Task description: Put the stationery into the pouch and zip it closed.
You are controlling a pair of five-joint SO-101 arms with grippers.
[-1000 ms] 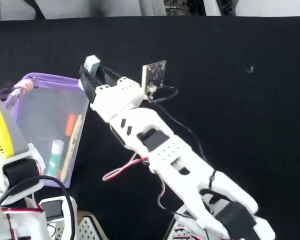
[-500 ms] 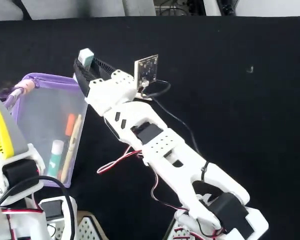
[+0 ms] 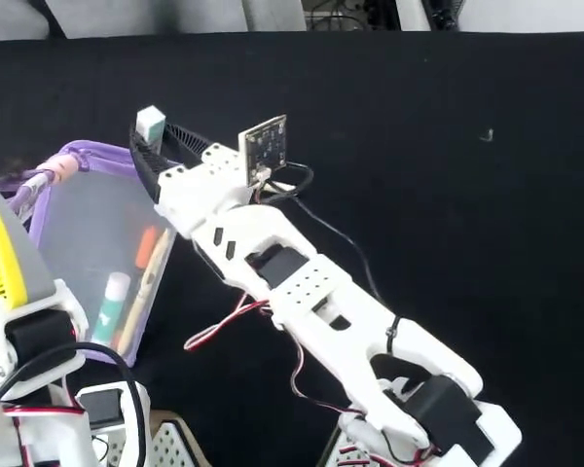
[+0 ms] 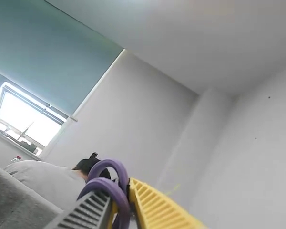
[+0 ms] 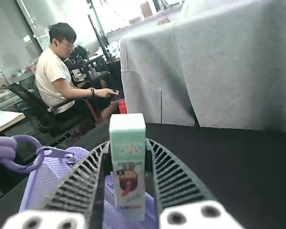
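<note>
A clear pouch with a purple rim stands open at the table's left. Inside lie an orange marker, a glue stick and a pencil. My right gripper is shut on a small green and white eraser, held upright just above the pouch's right rim. The right wrist view shows the eraser between the black fingers of the right gripper, with the purple pouch below. My left gripper is shut on the pouch's purple loop, and its yellow finger sits at the pouch's left end.
A black cloth covers the table, bare to the right and behind the right arm. That arm's white body stretches diagonally from the front edge. Red and black wires hang beside it near the pouch.
The right arm has swung left with the eraser, from beside the pouch's right corner to above its rim. The left arm has kept still.
</note>
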